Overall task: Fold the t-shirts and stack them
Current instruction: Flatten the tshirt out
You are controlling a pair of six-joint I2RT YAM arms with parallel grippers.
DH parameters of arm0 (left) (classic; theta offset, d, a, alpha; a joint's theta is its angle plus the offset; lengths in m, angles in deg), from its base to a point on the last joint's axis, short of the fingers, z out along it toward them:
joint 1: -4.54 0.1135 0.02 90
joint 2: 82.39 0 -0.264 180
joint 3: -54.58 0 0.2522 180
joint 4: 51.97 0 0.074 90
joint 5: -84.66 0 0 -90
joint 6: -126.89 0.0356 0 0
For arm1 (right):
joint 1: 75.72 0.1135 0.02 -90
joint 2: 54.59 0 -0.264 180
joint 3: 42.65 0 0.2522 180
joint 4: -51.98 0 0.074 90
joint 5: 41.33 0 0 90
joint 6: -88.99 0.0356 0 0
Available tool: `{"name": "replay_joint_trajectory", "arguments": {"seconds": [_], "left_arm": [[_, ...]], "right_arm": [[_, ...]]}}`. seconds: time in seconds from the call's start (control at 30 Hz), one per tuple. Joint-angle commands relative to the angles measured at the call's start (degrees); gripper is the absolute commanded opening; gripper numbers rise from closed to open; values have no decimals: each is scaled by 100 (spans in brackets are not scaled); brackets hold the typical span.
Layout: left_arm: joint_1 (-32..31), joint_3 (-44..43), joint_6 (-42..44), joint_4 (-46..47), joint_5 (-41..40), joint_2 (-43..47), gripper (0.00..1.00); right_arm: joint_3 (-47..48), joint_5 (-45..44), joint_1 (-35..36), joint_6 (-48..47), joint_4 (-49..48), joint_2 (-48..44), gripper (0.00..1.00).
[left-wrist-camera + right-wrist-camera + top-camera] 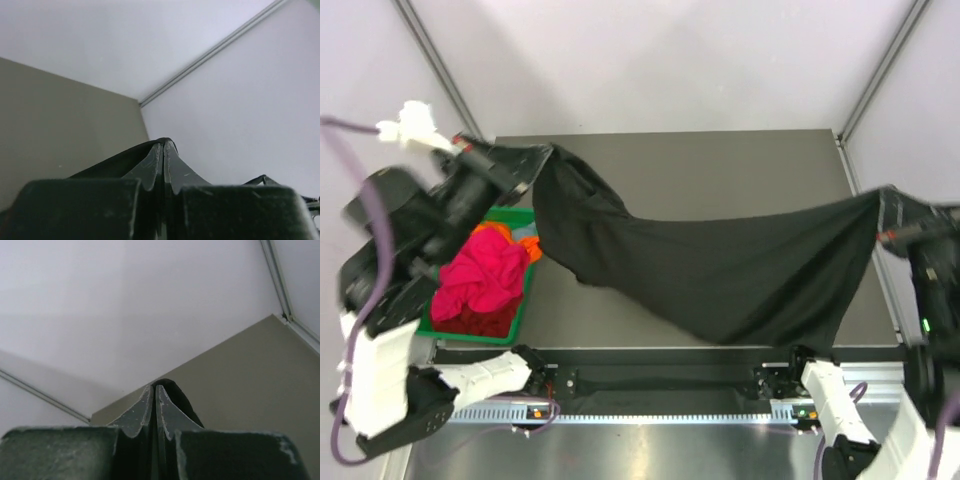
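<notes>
A black t-shirt (710, 270) hangs stretched in the air between my two grippers, sagging over the table's middle and front. My left gripper (542, 158) is shut on its left corner, high at the far left; in the left wrist view the fingers (163, 150) pinch black cloth (110, 165). My right gripper (885, 212) is shut on its right corner at the table's right edge; in the right wrist view the fingers (154, 391) pinch black cloth (182, 400). Magenta (480, 270), red (485, 322) and orange (528, 243) t-shirts lie heaped in the bin.
A green plastic bin (523, 310) stands at the left edge of the dark table (720, 170). White walls with metal frame posts (435, 60) enclose the back and sides. The arm bases and a rail (660, 385) run along the near edge.
</notes>
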Motion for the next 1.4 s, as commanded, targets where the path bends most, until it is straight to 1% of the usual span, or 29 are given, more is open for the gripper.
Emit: {"name": "replay_joint_trajectory", "arguments": {"seconds": [0.0,0.07,0.1,0.17,0.2,0.23,0.27,0.3,0.33,0.37,0.4,0.43,0.47,0.5,0.57,0.6,0.67,0.73,0.77,0.8,0.83,0.87,0.9,0.97,1.17,1.23,1.27,1.37], "left_arm": [[-8,104,471,-82,-631,-935,0],[53,34,682,67,-818,-1226,0],[254,-105,744,129,-758,-1506,0],[640,-264,815,339,-460,-1832,0],[886,-343,789,393,-258,-2156,0],[1393,-448,701,445,222,-2324,0],[1633,-502,640,637,436,-2491,0],[1844,-546,578,752,682,-2824,0],[2168,-598,508,945,1006,-2966,0],[2267,-625,516,1147,1096,-3107,0],[2347,-695,516,1419,1097,-3343,0],[2487,-965,464,1491,1132,-3459,0],[2540,-1159,437,1535,1359,-3686,0],[2645,-1588,411,1579,1500,-3767,0],[2699,-1968,367,1579,1607,-3873,0],[2708,-2170,375,1606,1625,-3830,0],[2708,-2102,367,1798,1668,-3628,0],[2708,-1664,297,2096,1835,-3154,0],[2708,-1454,279,2194,1879,-2735,0],[2708,-1025,261,2282,1888,-2522,0],[2699,-847,261,2326,1854,-2293,0],[2699,-688,244,2301,1792,-1865,0],[2699,-365,226,2309,1748,-1643,0],[2699,-108,217,2205,1730,-1047,0],[2699,-142,-20,1835,2011,45,0],[2708,-369,-125,1624,2099,178,0],[2708,-614,-117,1519,2117,222,0],[2708,-949,-29,1194,1995,249,0]], "right_arm": [[-909,151,-70,55,-1225,541,0],[-1253,238,-61,108,-1693,682,0],[-1499,274,-61,160,-2070,865,0],[-1624,440,-61,196,-2397,1130,0],[-1650,502,-52,213,-2651,1436,0],[-1633,546,-61,240,-2775,1604,0],[-1598,660,-52,240,-2898,1762,0],[-1450,722,-61,231,-3126,2121,0],[-1309,783,-61,179,-3189,2324,0],[-1134,862,-52,126,-3224,2526,0],[-758,907,-44,82,-3251,2903,0],[-537,933,-52,-40,-3251,3080,0],[-308,977,-52,-111,-3155,3247,0],[173,960,-52,-190,-3050,3519,0],[711,881,-44,-392,-2578,3749,0],[1105,855,-52,-437,-2435,3872,0],[1311,863,-52,-463,-2215,3838,0],[1285,933,-52,-384,-2056,3619,0],[1207,968,-52,-367,-1925,3410,0],[1154,969,-52,-367,-1846,3286,0],[1092,969,-44,-375,-1767,3136,0],[1013,916,-52,-402,-1609,2796,0],[838,846,-44,-454,-1521,2601,0],[670,619,-52,-533,-1232,2014,0],[775,266,-52,-604,-370,756,0],[932,178,-52,-586,-37,543,0],[1151,151,-52,-586,70,412,0],[1416,72,-44,-551,282,218,0]]}}
